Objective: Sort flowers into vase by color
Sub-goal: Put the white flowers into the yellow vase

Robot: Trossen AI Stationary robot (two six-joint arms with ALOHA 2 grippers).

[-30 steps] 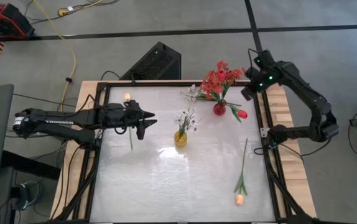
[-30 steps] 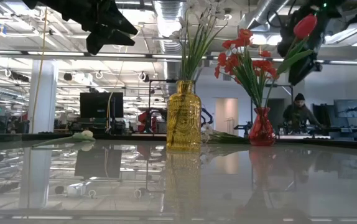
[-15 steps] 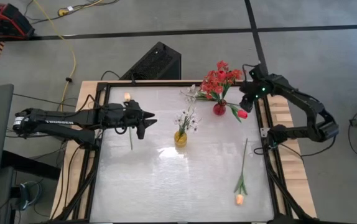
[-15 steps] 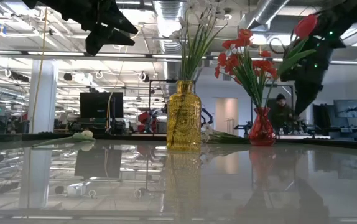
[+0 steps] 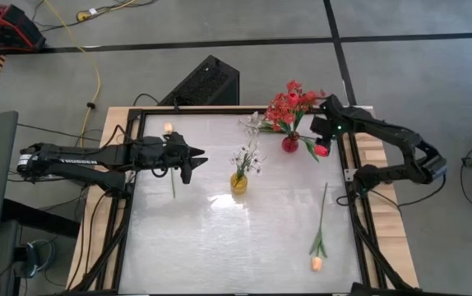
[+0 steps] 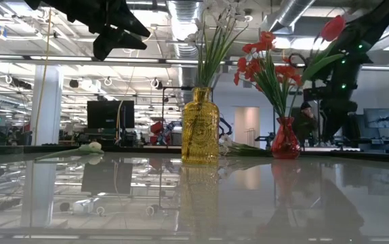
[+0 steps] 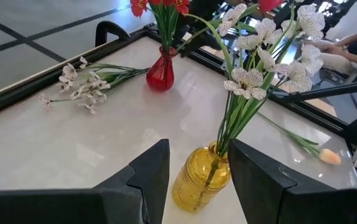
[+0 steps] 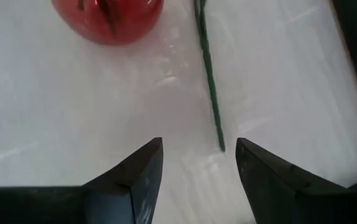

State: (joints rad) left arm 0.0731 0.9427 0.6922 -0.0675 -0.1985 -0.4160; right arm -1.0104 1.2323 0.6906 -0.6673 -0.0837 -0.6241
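A white glossy desk (image 5: 244, 222) with a dark frame stands on a grey floor; the low view looks past it into an open workshop with ceiling lights and monitors.

Near the desk's middle a yellow vase (image 5: 238, 182) holds a white spray (image 7: 272, 43). Toward the far right corner a red vase (image 5: 289, 145) holds red blooms (image 5: 289, 103), and a red tulip (image 5: 321, 150) leans out of it toward the right edge. Another white spray (image 5: 252, 124) lies flat on the desk just left of the red vase. A peach tulip (image 5: 319, 226) lies near the right front, bud toward the front edge, and a second peach tulip (image 5: 170, 160) lies at the left, partly under the left arm.

The right hand (image 5: 328, 131) hovers just right of the red vase, low over the desk, fingers released and empty. The left hand (image 5: 191, 158) waits left of the yellow vase, also released and empty.
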